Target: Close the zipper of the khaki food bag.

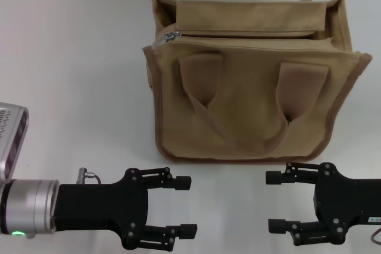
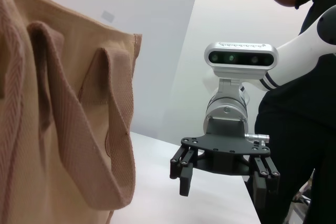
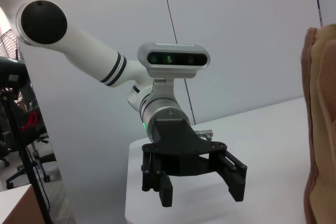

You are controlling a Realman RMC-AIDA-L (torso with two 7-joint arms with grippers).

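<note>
The khaki food bag (image 1: 250, 105) stands at the middle back of the white table, one looped handle hanging down its front face. Its zipper (image 1: 238, 35) runs along the top, with the silver slider (image 1: 171, 36) at the bag's left end and the top gaping open behind it. My left gripper (image 1: 187, 204) is open and empty, low at the front left, well short of the bag. My right gripper (image 1: 272, 201) is open and empty at the front right, facing the left one. The bag's side shows in the left wrist view (image 2: 58, 129) and its edge in the right wrist view (image 3: 320, 129).
The white table (image 1: 71, 75) stretches bare to the bag's left. The left wrist view shows the right gripper (image 2: 223, 182) and a person in dark clothes (image 2: 299, 103) behind it. The right wrist view shows the left gripper (image 3: 202, 192).
</note>
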